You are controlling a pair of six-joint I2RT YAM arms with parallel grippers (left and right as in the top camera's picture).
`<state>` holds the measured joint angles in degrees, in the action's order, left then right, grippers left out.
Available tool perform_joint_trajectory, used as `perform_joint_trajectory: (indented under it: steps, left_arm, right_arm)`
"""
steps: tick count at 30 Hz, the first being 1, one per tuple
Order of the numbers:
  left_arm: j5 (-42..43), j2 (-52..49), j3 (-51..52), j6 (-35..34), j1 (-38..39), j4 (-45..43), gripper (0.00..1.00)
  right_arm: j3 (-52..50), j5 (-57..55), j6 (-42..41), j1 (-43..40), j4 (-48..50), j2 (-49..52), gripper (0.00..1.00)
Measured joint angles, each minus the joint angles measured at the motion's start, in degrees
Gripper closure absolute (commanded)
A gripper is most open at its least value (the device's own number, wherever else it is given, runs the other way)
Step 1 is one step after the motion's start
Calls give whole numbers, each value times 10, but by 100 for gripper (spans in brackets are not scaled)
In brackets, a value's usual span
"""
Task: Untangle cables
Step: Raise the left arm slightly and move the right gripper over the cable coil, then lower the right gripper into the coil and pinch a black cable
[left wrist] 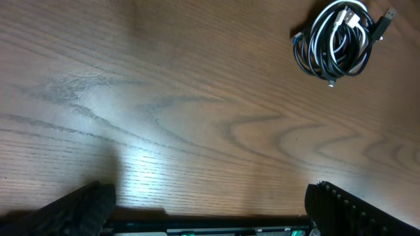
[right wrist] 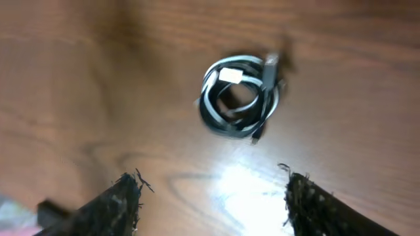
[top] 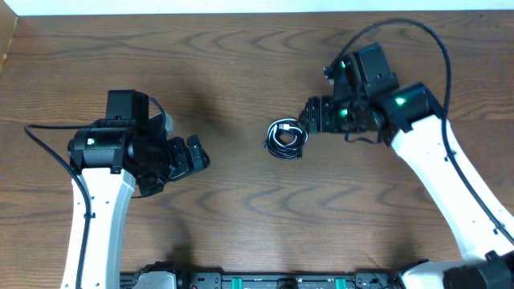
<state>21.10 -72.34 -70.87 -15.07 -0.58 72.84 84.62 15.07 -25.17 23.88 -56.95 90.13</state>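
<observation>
The wooden table (top: 241, 64) carries one small bundle. The left tool (top: 198, 156) is spread wide and pinches nothing; the cables (top: 286, 138) lie well ahead of it, off to one side. The right tool (top: 308, 117) is also spread with nothing between its fingers, and the coil sits just ahead of its tips, apart from them. Black and white strands are wound into one tight ring. They look light, limp and a little slick, so the ring would likely slide if nudged. The black plug (left wrist: 387, 16) jutting out, or the white plug (right wrist: 230, 74) on top, seems the best hold.
</observation>
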Motion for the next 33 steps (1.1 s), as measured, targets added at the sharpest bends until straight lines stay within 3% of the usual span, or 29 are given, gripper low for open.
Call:
perform_joint_trajectory:
  steps: [12,16,25,33]
  left_arm:
    - [0,0,0,0,0,0,2]
    - [0,0,0,0,0,2,2]
    - [0,0,0,0,0,2,2]
    - [0,0,0,0,0,2,2]
  right_arm:
    - [-1,-30,-48,37,35,176,45]
    - [-2,-34,-58,38,43,200,52]
    - [-2,-71,-97,42,46,239,54]
    - [-2,-76,-118,48,56,274,78]
